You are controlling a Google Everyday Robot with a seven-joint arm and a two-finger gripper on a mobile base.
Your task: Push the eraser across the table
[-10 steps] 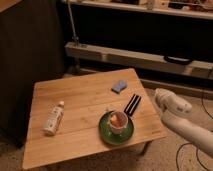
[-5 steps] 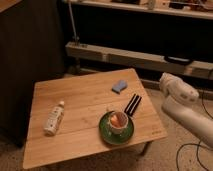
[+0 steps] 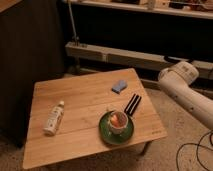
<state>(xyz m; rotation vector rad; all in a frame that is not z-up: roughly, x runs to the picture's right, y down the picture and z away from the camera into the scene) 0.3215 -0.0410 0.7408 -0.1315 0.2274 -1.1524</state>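
The eraser (image 3: 132,104), a black oblong block with a pale stripe, lies on the right part of the bamboo-coloured table (image 3: 80,92), just above a cup on a plate. My gripper (image 3: 171,78) is at the pale rounded end of the white arm. It hangs in the air off the table's right edge, to the right of the eraser and higher than it, and touches nothing.
A light-blue pad (image 3: 119,86) lies just beyond the eraser. A cup (image 3: 117,122) stands on a green plate (image 3: 107,135) near the front right. A small bottle (image 3: 54,117) lies on the left. Dark cabinet to the left, low shelf behind, cables on the floor at right.
The arm's end has risen and drawn back to the right, away from the table's edge. The eraser and the other things have not moved.
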